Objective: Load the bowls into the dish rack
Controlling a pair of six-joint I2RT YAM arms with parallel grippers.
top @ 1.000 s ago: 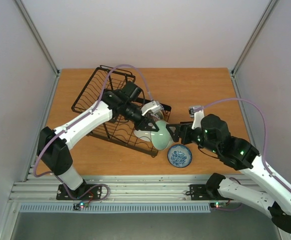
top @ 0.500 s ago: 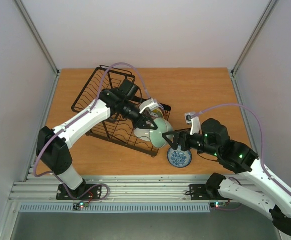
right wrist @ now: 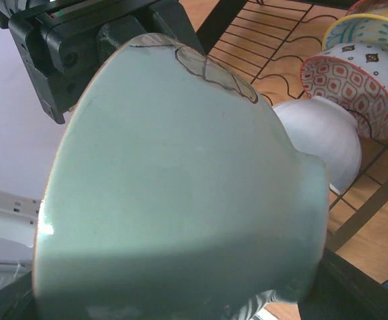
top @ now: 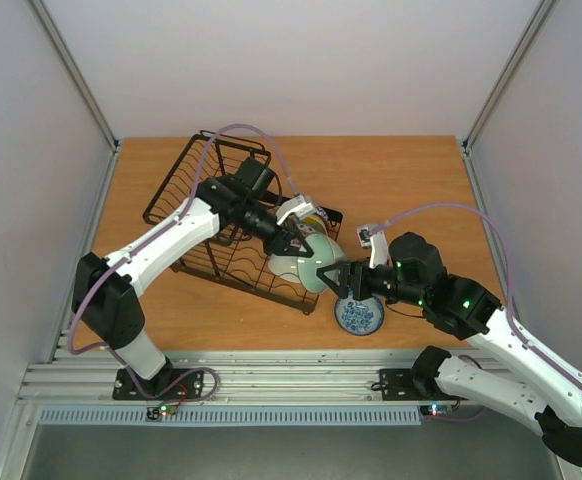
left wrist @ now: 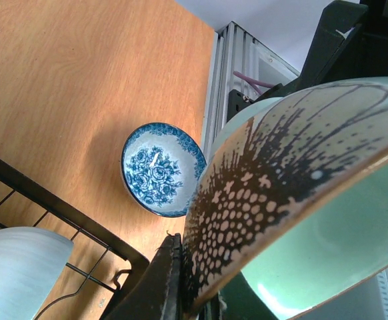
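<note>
My left gripper (top: 296, 245) is shut on the rim of a pale green bowl (top: 319, 266) and holds it tilted above the near right corner of the black wire dish rack (top: 196, 200). The bowl fills the left wrist view (left wrist: 301, 167) and the right wrist view (right wrist: 181, 187). My right gripper (top: 349, 282) is open, its fingers spread on either side of the green bowl's outer wall. A blue patterned bowl (top: 359, 313) sits on the table just below it. A white bowl (right wrist: 327, 133), a red-and-white bowl (right wrist: 361, 83) and a yellow-centred bowl (right wrist: 374, 30) stand in the rack.
The rack lies slantwise at the table's left middle, its raised basket end at the far left. The wooden table (top: 411, 180) ends at grey walls on three sides. A metal rail (top: 271, 375) runs along the near edge.
My right gripper has moved left, from beside the blue bowl up to the green bowl. My left gripper has drawn the green bowl slightly back toward the rack.
</note>
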